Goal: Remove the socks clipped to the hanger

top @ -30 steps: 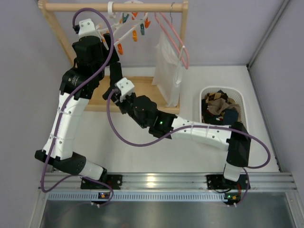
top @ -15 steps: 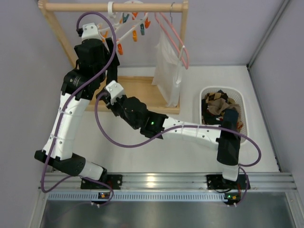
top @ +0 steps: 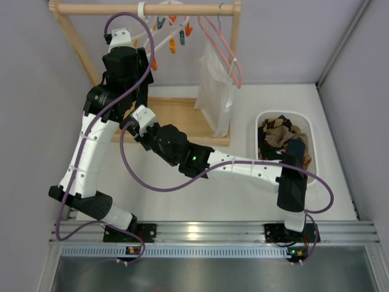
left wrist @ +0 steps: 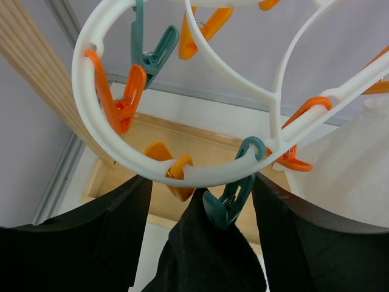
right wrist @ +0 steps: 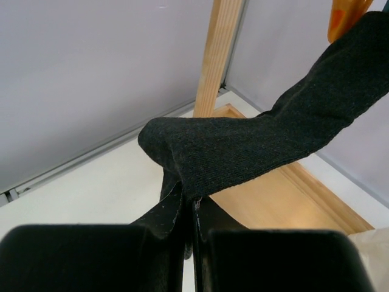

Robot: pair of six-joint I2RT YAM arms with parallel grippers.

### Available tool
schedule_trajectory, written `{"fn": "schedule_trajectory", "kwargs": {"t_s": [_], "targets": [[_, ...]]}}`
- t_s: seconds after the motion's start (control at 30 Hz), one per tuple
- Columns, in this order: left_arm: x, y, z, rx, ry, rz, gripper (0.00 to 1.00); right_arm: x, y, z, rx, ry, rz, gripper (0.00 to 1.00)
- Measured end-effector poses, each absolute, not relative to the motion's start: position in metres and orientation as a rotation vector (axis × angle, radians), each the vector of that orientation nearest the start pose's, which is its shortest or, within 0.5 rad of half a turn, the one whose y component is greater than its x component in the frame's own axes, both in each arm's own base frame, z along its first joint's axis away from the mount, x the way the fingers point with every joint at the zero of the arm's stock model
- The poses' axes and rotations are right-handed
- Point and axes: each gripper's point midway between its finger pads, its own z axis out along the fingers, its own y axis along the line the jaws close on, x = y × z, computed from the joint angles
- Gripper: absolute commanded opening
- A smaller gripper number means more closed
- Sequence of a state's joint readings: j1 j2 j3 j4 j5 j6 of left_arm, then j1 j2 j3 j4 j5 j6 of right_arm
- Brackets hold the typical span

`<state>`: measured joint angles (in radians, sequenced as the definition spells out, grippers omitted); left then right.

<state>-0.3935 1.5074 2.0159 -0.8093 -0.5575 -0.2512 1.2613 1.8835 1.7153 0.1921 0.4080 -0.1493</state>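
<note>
A: Listing hanger (left wrist: 182, 173), location?
B: White ring on the wooden rail (top: 91, 9). One dark sock (left wrist: 209, 255) hangs from its teal clothespin (left wrist: 230, 198).
A: Left gripper (left wrist: 200, 188)?
B: Fingers apart, one on either side of that pin.
A: Right gripper (right wrist: 189, 204)?
B: Pinched tight on the dark sock's fabric.
A: Other socks (top: 279, 137)?
B: Heaped in the white basket (top: 311, 131), right side.

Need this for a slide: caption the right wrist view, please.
Right hand shut on a dark sock stretching up toward an orange clothespin, wooden post behind.
</note>
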Motion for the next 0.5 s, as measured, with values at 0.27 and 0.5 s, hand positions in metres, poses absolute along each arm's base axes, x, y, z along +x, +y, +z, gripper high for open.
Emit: {"fn": "schedule_trajectory", "kwargs": {"t_s": [0.27,0.5], "targets": [[0.399,-0.074,0.444,-0.247,1.807,0.072,0.63,0.252,0.545,0.326,-0.808,1.391,0.537,0.00],[0.398,-0.073,0.445,-0.243,1.805,0.078,0.64,0.256,0.559,0.304,-0.846,1.403,0.506,0.00]]}}
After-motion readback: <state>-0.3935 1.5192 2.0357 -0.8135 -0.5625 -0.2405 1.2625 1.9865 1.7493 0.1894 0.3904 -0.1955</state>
